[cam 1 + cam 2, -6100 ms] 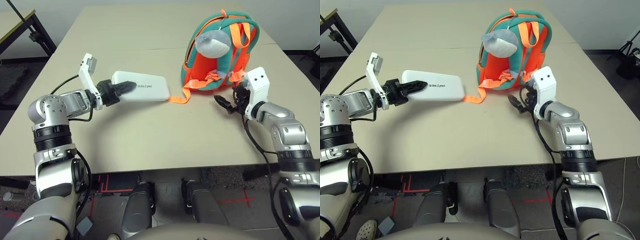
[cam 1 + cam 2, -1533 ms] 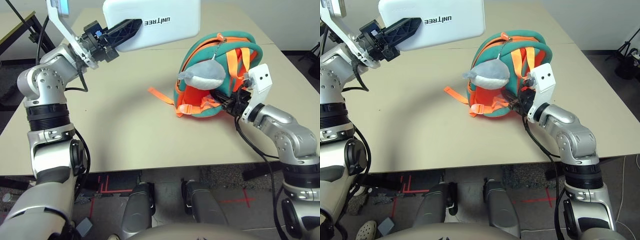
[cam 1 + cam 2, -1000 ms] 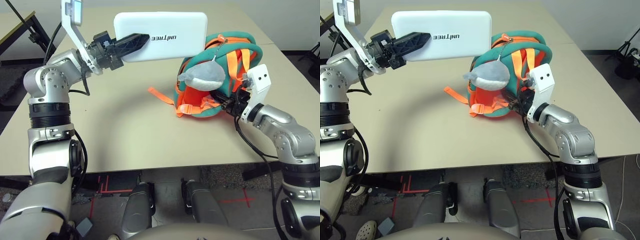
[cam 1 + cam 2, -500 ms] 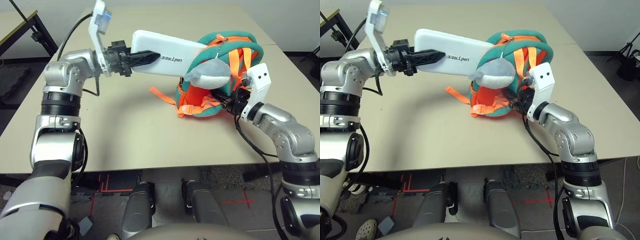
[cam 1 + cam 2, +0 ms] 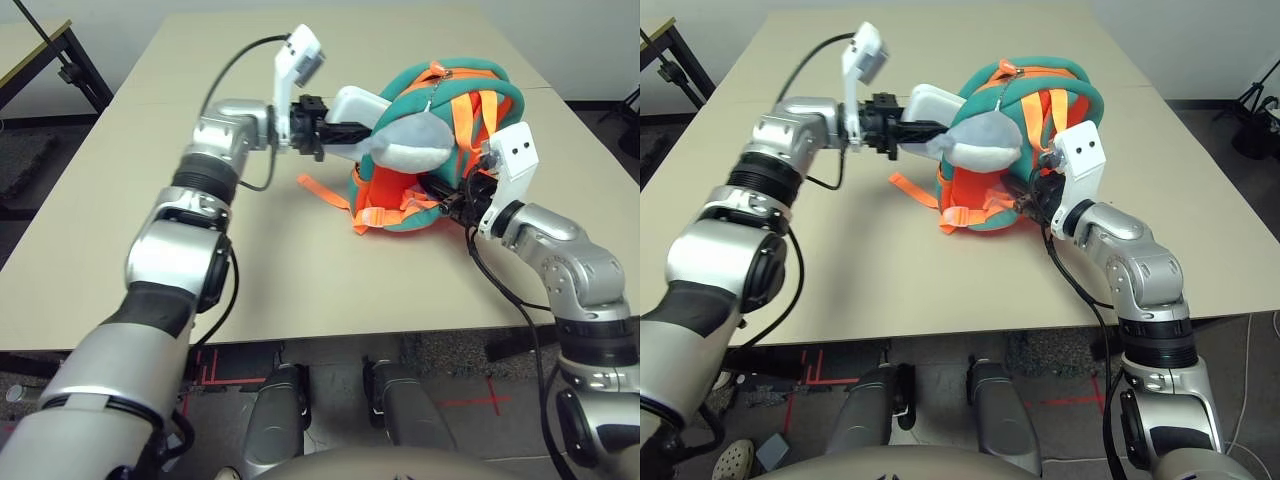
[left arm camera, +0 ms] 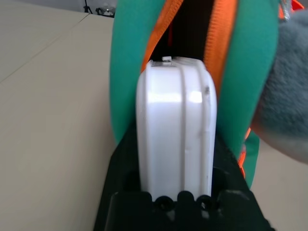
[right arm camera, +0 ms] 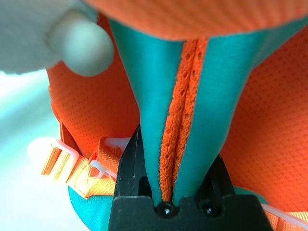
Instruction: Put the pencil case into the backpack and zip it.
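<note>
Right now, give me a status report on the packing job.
Left gripper shut on pencil case, its far end inside the backpack opening. Right gripper pinching the backpack's teal edge. Grey plush charm overhangs the case.

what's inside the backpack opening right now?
The far end of the pencil case sits in the backpack's unzipped slot, near end still out, clamped by the left gripper. Beyond it the interior is dark and hidden. The right gripper pinches the teal edging.

a beige bench (image 5: 250, 250) filled most of the scene, with a seam line running across its far part. a second bench with black legs (image 5: 40, 55) stood at the far left, and red tape marks (image 5: 470, 400) lay on the floor.
</note>
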